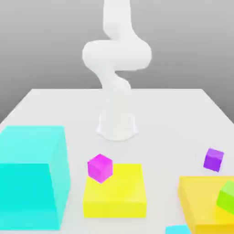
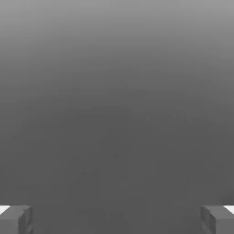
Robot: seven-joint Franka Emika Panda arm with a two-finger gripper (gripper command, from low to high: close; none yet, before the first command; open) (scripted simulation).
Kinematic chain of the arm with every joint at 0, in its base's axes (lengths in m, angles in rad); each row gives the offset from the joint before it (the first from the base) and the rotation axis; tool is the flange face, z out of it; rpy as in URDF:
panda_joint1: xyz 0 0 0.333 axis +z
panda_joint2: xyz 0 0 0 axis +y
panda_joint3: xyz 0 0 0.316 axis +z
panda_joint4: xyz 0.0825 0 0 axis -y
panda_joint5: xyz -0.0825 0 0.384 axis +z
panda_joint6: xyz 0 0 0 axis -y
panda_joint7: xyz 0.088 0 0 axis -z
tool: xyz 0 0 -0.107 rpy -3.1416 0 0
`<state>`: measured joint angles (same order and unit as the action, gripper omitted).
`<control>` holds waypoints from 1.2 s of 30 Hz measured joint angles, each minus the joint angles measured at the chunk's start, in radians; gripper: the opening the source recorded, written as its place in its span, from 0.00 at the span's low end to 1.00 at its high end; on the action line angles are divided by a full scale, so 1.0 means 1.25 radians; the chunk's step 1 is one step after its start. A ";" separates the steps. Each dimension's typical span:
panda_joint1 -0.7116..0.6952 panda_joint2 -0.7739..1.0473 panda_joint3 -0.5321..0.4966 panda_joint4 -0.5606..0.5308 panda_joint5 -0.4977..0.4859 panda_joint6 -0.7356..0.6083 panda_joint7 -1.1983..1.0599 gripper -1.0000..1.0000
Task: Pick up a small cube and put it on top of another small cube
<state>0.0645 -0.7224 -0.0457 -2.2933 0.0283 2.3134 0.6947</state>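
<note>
Fingertips (image 2: 16, 219) of the gripper (image 2: 117, 219) are showing at opposite edges of the hand view, standing wide apart with nothing between them. Behind them the hand view is presenting plain grey background, so no cube is lying between the fingers.

In the exterior view, the white arm (image 1: 116, 59) is rising from its base (image 1: 117, 125) at the far middle of the white table (image 1: 183, 114). The magenta cube (image 1: 100, 167) is resting on the far corner of the flat yellow block (image 1: 116, 194), on the side toward the exterior view's left, well in front of the arm base. It is turned so that one vertical edge is facing the camera; its sides being equal, no long axis is apparent. The purple cube (image 1: 213, 159) is sitting on the table toward the exterior view's right, slightly tilted, well apart from the magenta cube. A green cube (image 1: 226, 196) is lying on the orange-yellow block (image 1: 196, 201) at the near right. A large cyan block (image 1: 32, 176) is standing at the near left, just beside the flat yellow block. A small cyan piece (image 1: 177, 229) is showing at the near edge.
</note>
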 joint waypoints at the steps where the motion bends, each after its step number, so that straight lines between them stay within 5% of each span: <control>1: 0.019 0.027 -0.014 0.002 0.012 0.004 -0.038 0.50; 13: 0.215 0.328 -0.148 0.029 0.158 0.052 -0.469 0.50; 23: 0.284 0.573 -0.154 0.051 0.256 0.093 -0.810 0.50; 36: 0.303 0.835 -0.111 0.065 0.175 0.194 -1.111 0.50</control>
<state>0.4438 0.3217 -0.1848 -2.2126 0.2466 2.5557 -0.6944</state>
